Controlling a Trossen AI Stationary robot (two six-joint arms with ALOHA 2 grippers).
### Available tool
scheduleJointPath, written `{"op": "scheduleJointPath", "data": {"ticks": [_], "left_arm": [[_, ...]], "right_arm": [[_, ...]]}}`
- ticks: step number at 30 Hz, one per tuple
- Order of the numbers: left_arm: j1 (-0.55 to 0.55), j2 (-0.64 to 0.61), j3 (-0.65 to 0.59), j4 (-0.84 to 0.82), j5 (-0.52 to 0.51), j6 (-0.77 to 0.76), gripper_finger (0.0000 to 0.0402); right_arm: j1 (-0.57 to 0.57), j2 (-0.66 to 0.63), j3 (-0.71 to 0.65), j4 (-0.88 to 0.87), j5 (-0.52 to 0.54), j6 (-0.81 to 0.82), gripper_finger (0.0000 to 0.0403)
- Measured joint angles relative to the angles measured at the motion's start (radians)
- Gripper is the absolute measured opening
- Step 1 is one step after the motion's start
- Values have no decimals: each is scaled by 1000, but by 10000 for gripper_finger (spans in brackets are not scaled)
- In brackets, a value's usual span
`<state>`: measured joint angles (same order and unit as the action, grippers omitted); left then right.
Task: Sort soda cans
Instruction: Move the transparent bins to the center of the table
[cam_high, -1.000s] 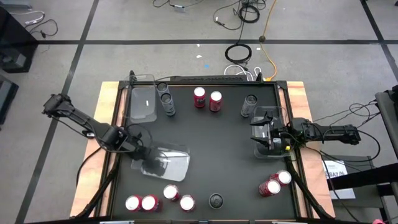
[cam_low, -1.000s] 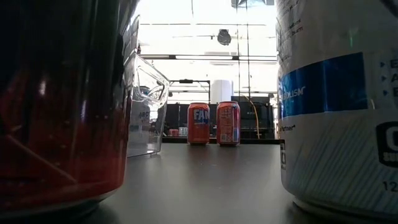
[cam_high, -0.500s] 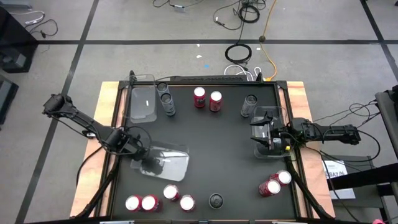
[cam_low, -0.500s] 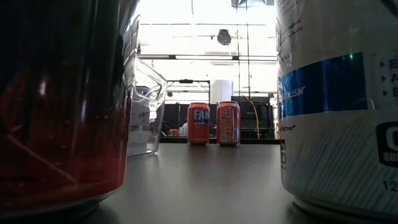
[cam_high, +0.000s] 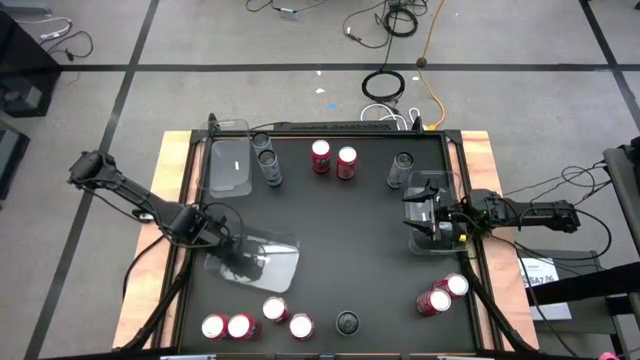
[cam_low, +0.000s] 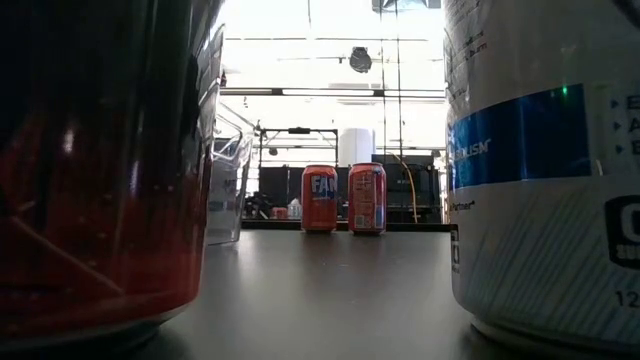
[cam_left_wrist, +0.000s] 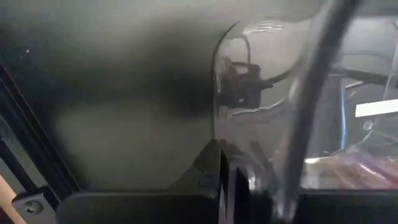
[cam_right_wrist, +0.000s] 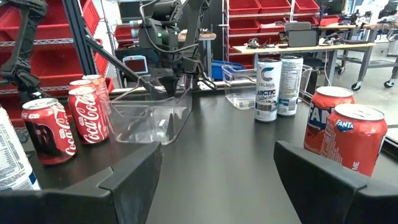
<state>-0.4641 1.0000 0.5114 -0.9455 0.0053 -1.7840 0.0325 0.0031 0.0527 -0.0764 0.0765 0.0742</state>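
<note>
My left gripper (cam_high: 238, 262) points down at the left end of a clear plastic bin (cam_high: 276, 262) in the table's near-left part and is shut on it. The right wrist view shows the same gripper (cam_right_wrist: 169, 78) over that bin (cam_right_wrist: 149, 115). My right gripper (cam_high: 425, 215) waits open and level at the right edge, holding nothing. Soda cans stand upright: two red ones (cam_high: 321, 155) at the far middle, grey-topped ones (cam_high: 268, 160) beside the second bin, several red ones (cam_high: 240, 326) and a dark one (cam_high: 347, 322) along the near edge, and two red ones (cam_high: 440, 296) at the near right. My left gripper pinches the clear bin's end wall at its rim (cam_left_wrist: 216, 127), with the wall running between its two fingers (cam_left_wrist: 205, 177). The fingers come from above, pointing down. The bin's base (cam_right_wrist: 146, 134) rests on the table.
A second clear bin (cam_high: 228, 162) stands at the far left corner. A tall grey-topped can (cam_high: 400, 168) stands just beyond my right gripper. In the low view a red can (cam_low: 90, 180) and a white and blue can (cam_low: 545, 170) fill the foreground. Bare tabletop (cam_high: 350, 240) lies in the middle.
My left gripper has sunk a little onto the bin's left end and shut on its wall. The bin has shifted slightly toward the table's left edge. My right arm has kept still.
</note>
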Motion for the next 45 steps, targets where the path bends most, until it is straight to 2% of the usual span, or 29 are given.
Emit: {"op": "scheduleJointPath", "data": {"ticks": [9,18,25,35,40,45], "left_arm": [[49,0,-1,2,1,-58,8],[126,4,15,40,-96,-71,7],[197,10,101,44,-156,6,7],[385,175,336,37,-177,308,7],[528,296,528,1,-155,568,7],[673,451,759,-52,-85,877,7]], "right_arm": [[0,0,0,0,0,0,303],[0,0,0,0,0,0,303],[0,0,0,0,0,0,303],[0,0,0,0,0,0,303],[0,0,0,0,0,0,303],[0,0,0,0,0,0,303]]}}
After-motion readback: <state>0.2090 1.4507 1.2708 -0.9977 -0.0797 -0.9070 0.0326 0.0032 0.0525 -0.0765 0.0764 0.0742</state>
